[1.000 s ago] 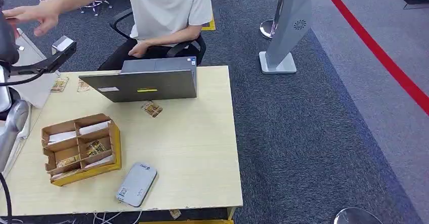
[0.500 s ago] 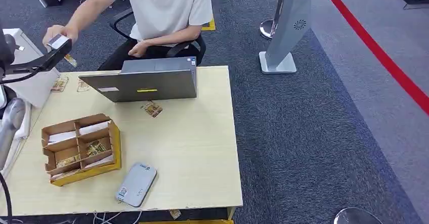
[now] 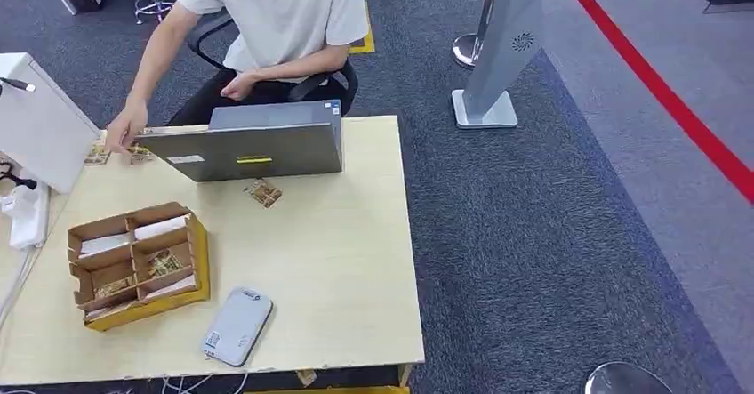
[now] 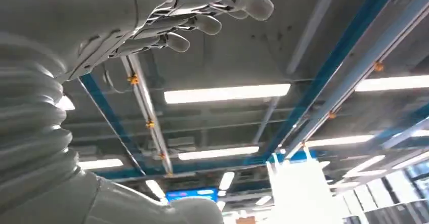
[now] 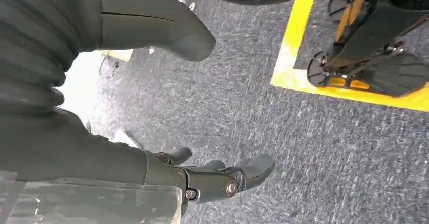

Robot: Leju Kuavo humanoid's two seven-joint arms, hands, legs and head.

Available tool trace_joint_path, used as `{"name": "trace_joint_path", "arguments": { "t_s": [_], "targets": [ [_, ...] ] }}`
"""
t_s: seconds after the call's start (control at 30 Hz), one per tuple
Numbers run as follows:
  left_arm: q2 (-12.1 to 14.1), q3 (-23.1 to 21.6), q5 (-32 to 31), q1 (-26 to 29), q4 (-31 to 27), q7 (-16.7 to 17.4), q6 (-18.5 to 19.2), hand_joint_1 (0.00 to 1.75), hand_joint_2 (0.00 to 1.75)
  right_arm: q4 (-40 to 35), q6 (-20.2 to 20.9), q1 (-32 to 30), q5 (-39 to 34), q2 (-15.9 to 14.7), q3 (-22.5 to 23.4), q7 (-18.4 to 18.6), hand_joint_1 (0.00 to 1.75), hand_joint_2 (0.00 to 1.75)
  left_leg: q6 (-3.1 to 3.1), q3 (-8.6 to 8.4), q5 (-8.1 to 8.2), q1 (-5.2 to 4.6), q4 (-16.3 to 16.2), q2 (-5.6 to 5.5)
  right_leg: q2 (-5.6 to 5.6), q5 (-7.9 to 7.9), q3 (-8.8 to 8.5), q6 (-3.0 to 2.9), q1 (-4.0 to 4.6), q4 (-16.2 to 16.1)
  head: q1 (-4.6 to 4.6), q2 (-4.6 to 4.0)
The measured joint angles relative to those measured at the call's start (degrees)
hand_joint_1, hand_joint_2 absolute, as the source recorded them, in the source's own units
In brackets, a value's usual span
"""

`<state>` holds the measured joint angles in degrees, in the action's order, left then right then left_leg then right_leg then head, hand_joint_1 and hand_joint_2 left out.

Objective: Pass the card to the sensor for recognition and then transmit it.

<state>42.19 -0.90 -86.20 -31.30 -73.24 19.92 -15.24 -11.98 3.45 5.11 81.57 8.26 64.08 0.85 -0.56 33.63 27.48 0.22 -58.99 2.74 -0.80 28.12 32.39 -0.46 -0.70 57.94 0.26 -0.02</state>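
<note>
The grey card sensor (image 3: 236, 325) lies flat near the table's front edge. A cardboard divider box (image 3: 138, 262) to its left holds cards in several compartments. One loose card (image 3: 265, 193) lies in front of the laptop (image 3: 253, 145). Two more cards (image 3: 96, 154) lie at the far left, where a person's hand (image 3: 127, 135) rests on the table. My left hand (image 4: 202, 16) is raised toward the ceiling, fingers apart and holding nothing. My right hand (image 5: 202, 179) hangs over the carpet, its thumb (image 5: 167, 29) and fingers apart, with nothing in it.
A person in a white shirt (image 3: 271, 12) sits behind the table (image 3: 356, 261). A white box (image 3: 36, 123) and a power strip (image 3: 27, 216) stand at the left edge. A grey stand (image 3: 498, 47) and a red barrier belt (image 3: 676, 100) are to the right.
My left arm, which held out a card at the left, has left the head view. The person took that card and lowered their hand to the table beside the laptop.
</note>
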Motion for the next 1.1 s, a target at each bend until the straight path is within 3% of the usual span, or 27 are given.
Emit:
{"name": "trace_joint_path", "arguments": {
  "t_s": [0.07,0.2,0.27,0.33,0.47,0.6,0.7,0.8,0.97,1.1],
  "targets": [
    [2.43,8.01,0.0,3.78,3.02,-4.48,-3.58,0.0,1.75,0.0,0.0,-0.31,0.18,0.0,0.0,0.11,0.0,1.75,-0.12,-0.04,0.1,0.03,0.01,0.37,0.4,0.01,0.13,-0.02,0.01,0.0,0.0,0.0],
    [9.2,30.56,0.02,11.65,12.35,-12.98,-7.31,0.0,1.75,0.0,0.2,-0.95,1.07,0.0,-0.02,0.17,0.0,1.75,-0.23,-0.04,0.23,0.11,0.03,0.61,0.63,0.15,0.23,-0.2,0.09,0.01,0.0,0.0],
    [11.24,41.01,0.02,15.39,16.49,-14.22,-7.45,0.0,1.75,0.0,0.28,-1.1,1.07,0.0,-0.02,0.17,0.0,1.75,-0.29,-0.03,0.29,0.18,0.02,0.53,0.53,0.28,0.23,-0.31,0.15,-0.05,0.0,0.0],
    [12.21,48.03,0.02,18.23,19.74,-13.56,-7.42,0.0,1.75,0.0,0.33,-1.12,1.14,0.0,-0.04,0.15,0.0,1.75,-0.26,-0.01,0.31,0.22,0.02,0.26,0.24,0.38,0.14,-0.22,0.17,-0.08,-0.02,0.0],
    [12.82,56.74,0.02,22.36,24.91,-10.29,-7.86,0.0,1.75,0.0,0.24,-1.03,1.7,0.0,-0.11,0.13,0.0,1.75,-0.26,-0.02,0.31,0.28,0.02,-0.32,-0.37,0.45,-0.06,-0.28,0.24,-0.12,0.02,0.0],
    [12.71,60.93,0.04,24.21,27.73,-9.76,-8.34,0.0,1.75,0.0,0.09,-0.87,1.84,0.0,-0.13,0.17,0.0,1.75,-0.26,-0.02,0.29,0.37,-0.02,-0.59,-0.68,0.45,-0.21,-0.28,0.33,-0.14,0.02,0.0],
    [10.59,64.4,1.82,24.11,29.88,-9.78,-8.3,0.0,1.75,0.0,-0.02,-0.75,1.95,0.0,-0.13,0.46,0.0,1.75,-0.29,-0.08,0.27,0.35,-0.01,-0.71,-0.78,0.45,-0.35,-0.29,0.32,-0.14,0.13,0.0],
    [7.75,69.96,12.91,24.1,35.41,-11.36,-7.66,0.0,1.75,0.0,0.0,-0.76,2.67,0.0,-0.48,0.5,0.0,1.75,-0.29,-0.2,0.27,0.34,-0.01,-0.69,-0.75,0.44,-0.41,-0.3,0.31,-0.14,0.04,0.0],
    [-1.04,80.23,33.58,26.06,45.09,-14.18,-3.51,0.0,1.75,0.0,0.33,-0.78,4.22,-0.02,-1.53,0.15,0.0,1.75,-0.29,-0.25,0.28,0.29,-0.02,-0.7,-0.76,0.49,-0.41,-0.34,0.25,-0.18,-0.07,0.0],
    [-8.57,84.03,38.58,27.32,50.4,-14.29,-2.66,0.0,1.75,0.0,0.61,-0.75,4.22,-0.13,-2.12,0.15,0.0,1.75,-0.25,-0.21,0.3,0.31,-0.02,-0.8,-0.87,0.52,-0.48,-0.3,0.27,-0.26,0.02,0.0]
  ]
}}
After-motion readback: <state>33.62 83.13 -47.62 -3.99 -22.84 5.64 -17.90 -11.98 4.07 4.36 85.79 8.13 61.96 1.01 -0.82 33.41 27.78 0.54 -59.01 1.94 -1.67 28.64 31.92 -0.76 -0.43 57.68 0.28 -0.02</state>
